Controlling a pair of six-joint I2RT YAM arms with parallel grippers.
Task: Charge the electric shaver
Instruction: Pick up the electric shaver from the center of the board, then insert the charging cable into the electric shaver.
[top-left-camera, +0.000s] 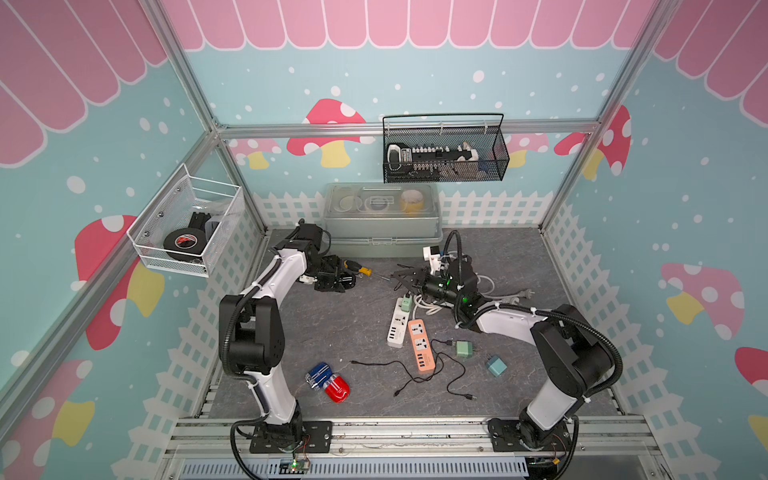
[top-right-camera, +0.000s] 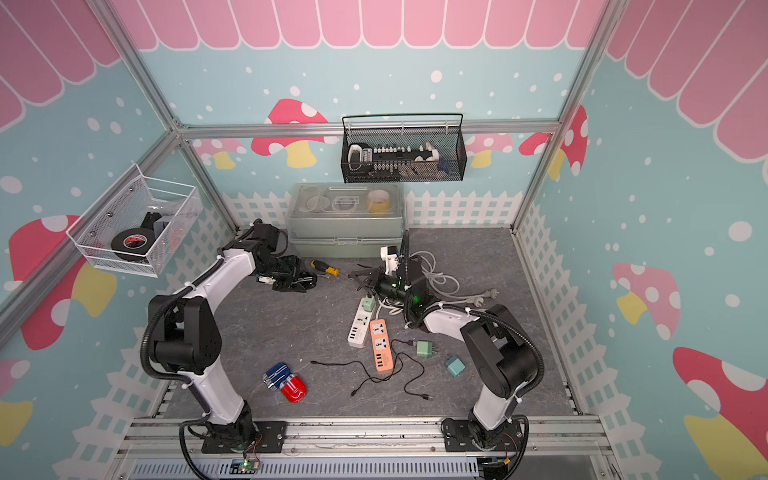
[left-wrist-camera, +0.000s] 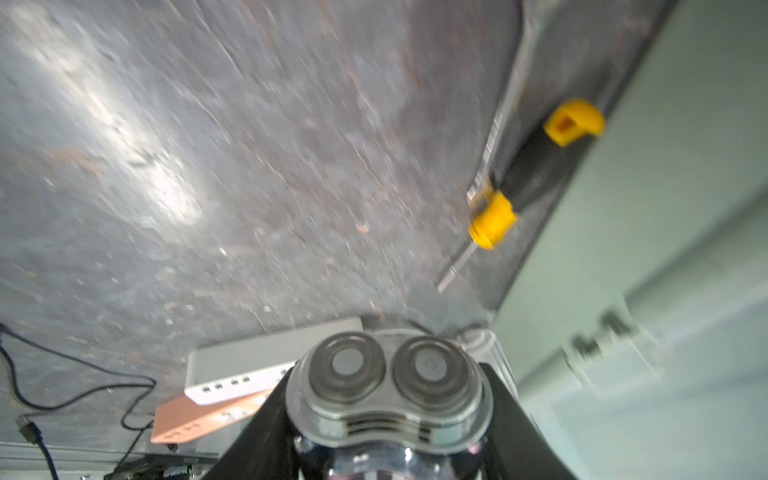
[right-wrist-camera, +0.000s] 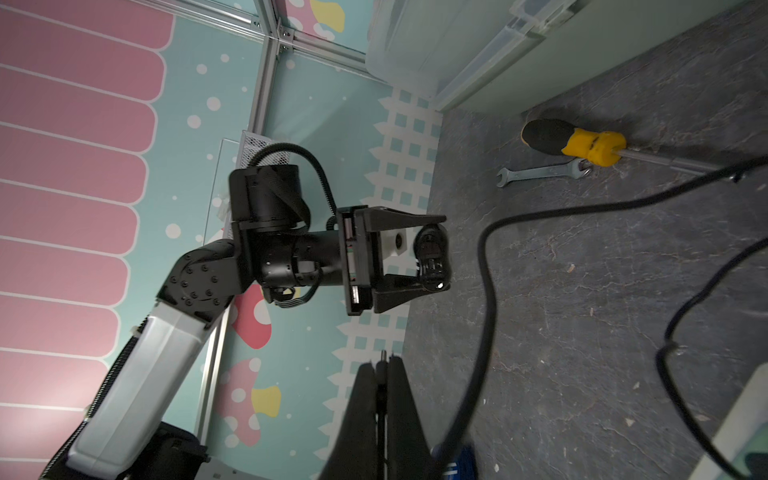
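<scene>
read the left gripper (right-wrist-camera: 434, 253) as clamped on the electric shaver (right-wrist-camera: 432, 249), one finger pressed to each side; confirm at lower centre of the left wrist view, with the twin round cutters showing between those fingers; locate the shaver in both top views at upper centre-left of the floor (top-left-camera: 332, 332), its head showing past that gripper's fingers; read the right gripper (right-wrist-camera: 381, 368) as closed tight on the plug (right-wrist-camera: 382, 354) of the black cable (right-wrist-camera: 486, 291), metal tip protruding past the fingertips; take as the governing relation, in the right wrist view: shaver above and slightly right of the plug tip, well apart, tip aimed roughly toward it; in a top view, place the shaver to the left of the right gripper, with the screwdriver (top-left-camera: 356, 267) lying between and slightly higher in frame; treat the right arm as the likely mover for insertion; cannot tell the shaver's long axis or its socket end from these views; expect to align tip with socket before closing the gap.
</scene>
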